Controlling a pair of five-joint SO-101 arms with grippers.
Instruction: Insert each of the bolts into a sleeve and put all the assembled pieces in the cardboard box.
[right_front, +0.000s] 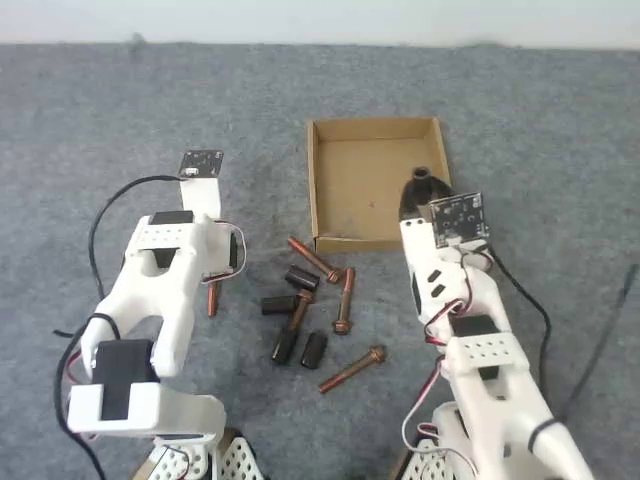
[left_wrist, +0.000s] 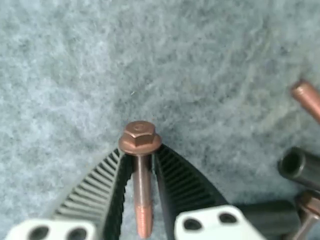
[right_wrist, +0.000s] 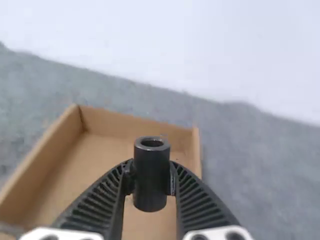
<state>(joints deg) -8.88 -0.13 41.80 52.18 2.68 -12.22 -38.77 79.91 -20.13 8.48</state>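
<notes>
In my left wrist view, the left gripper (left_wrist: 140, 154) is clenched on one copper-coloured bolt (left_wrist: 142, 192). The shank lies between the two ribbed fingers (left_wrist: 102, 192). The hexagonal head sticks out on the far side of the fingers, and the threaded end points back toward my base. Below it I see the grey table (left_wrist: 150, 60), and the gripper hangs low over it. In the high view I find the same bolt (right_front: 213, 298) just beside the left arm, a little apart from the pile of parts.

The right gripper (right_wrist: 150, 169) grasps a black sleeve (right_wrist: 151, 175) around its middle. The sleeve stands upright across the line of the fingers, and its open end points up. Behind it is the cardboard box (right_wrist: 75, 165). In the high view the right gripper (right_front: 420, 192) is over the right side of the cardboard box (right_front: 360, 180), near the right wall. The sleeve is held above the floor of the box.

Between the two arms, in front of the box, the other parts lie on the table (right_front: 100, 120). There are several loose bolts (right_front: 346, 298) and four loose sleeves (right_front: 314, 349), close together. One bolt lies among the sleeves, and I cannot tell if it enters one of them.
</notes>
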